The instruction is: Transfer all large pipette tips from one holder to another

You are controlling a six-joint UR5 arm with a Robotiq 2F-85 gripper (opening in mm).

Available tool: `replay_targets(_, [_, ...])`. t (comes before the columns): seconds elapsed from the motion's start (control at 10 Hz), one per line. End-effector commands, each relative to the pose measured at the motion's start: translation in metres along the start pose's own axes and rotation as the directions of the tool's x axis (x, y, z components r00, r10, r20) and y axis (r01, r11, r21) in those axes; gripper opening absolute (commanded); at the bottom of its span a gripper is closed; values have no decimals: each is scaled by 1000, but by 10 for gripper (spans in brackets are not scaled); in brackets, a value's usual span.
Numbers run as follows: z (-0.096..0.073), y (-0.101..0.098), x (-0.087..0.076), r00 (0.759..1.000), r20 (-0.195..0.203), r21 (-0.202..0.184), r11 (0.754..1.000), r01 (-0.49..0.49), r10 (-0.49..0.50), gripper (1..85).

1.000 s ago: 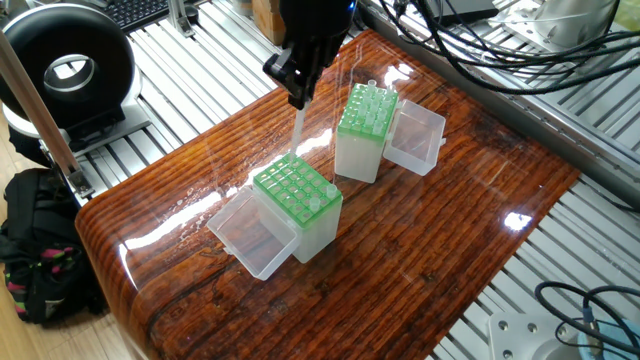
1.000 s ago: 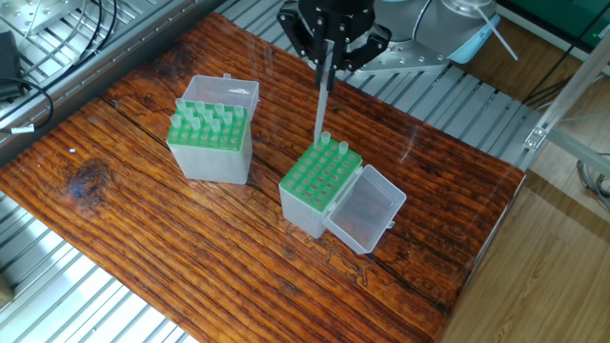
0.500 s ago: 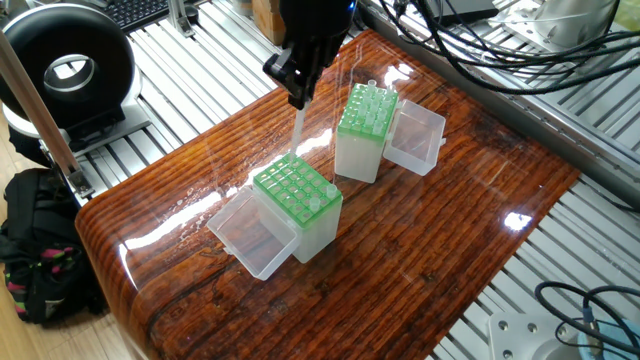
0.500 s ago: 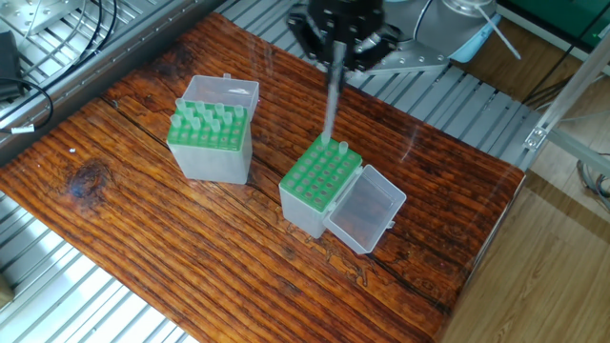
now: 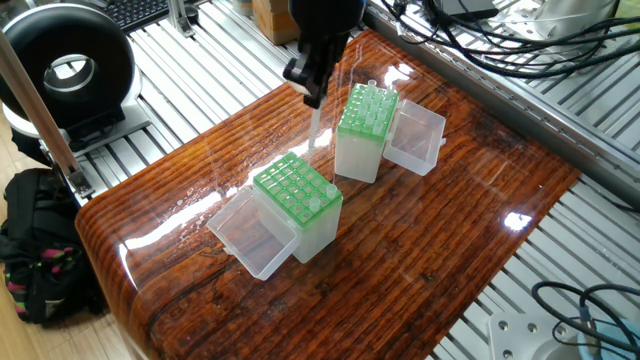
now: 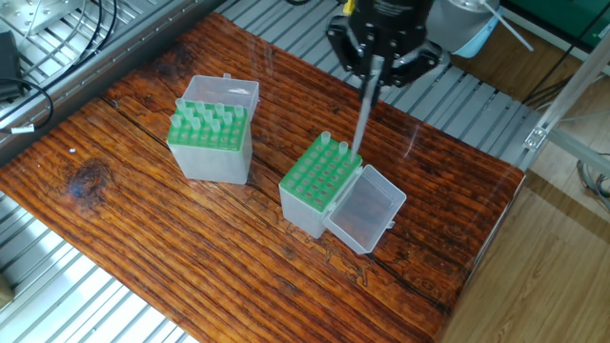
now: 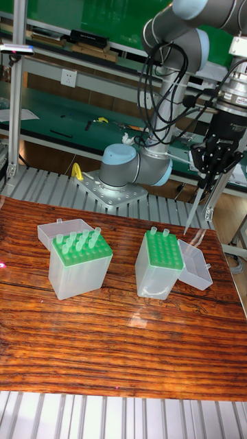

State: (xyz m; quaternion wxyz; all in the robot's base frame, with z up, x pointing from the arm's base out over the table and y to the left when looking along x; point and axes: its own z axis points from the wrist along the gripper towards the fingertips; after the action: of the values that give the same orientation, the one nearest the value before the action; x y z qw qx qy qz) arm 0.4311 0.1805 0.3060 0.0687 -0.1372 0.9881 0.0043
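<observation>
Tall fixed view: low on the wooden surface (image 7: 103, 343), two green racks stand left (image 7: 80, 251) and centre (image 7: 165, 248); above, right of centre, the fingers (image 7: 206, 173) grip one large pipette tip (image 7: 193, 212), hanging clear of both.

No legible text, labels, brand marks, numbers or signs in any of the three views. The two green-topped boxes (image 6: 211, 141) (image 6: 319, 186) carry no printing that can be read, and background markings are too small or blurred to make out.
</observation>
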Motion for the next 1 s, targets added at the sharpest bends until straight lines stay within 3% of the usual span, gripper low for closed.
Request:
replay_targets(0.0, [4,2,0,1000,25,-15,1000,-1,1,80])
replay_targets(0.3, [16,-16,0,999,27,-19,999,26,-25,83])
replay_targets(0.9, [27,-16,9,999,20,-12,999,33,-33,87])
